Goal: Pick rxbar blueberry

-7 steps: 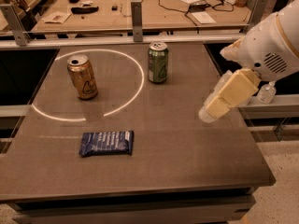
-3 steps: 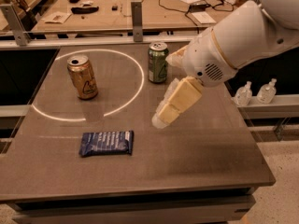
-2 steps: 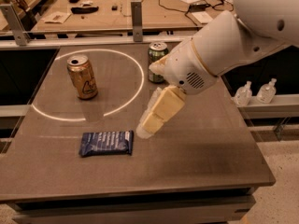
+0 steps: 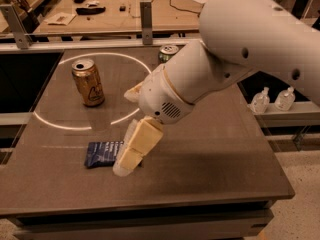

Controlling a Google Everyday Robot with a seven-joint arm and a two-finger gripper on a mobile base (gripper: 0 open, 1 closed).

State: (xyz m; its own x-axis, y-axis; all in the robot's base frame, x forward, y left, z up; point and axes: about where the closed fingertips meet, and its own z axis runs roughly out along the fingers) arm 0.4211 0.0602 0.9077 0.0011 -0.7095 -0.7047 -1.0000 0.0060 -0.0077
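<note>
The rxbar blueberry (image 4: 101, 153) is a flat dark navy wrapper lying on the dark table (image 4: 210, 169), front left of centre. My gripper (image 4: 125, 163) hangs from the big white arm and its cream-coloured fingers (image 4: 131, 156) reach down over the bar's right end, covering that end. Whether it touches the bar cannot be told.
A gold can (image 4: 88, 82) stands upright at the back left inside a white painted circle (image 4: 55, 124). A green can (image 4: 168, 53) stands at the back centre, mostly hidden behind my arm. A wooden workbench (image 4: 110, 14) with clutter lies beyond the table.
My arm has swung from the right side of the table leftward and down, bringing the gripper from beside the green can to the bar's right end. The bar and cans have not moved.
</note>
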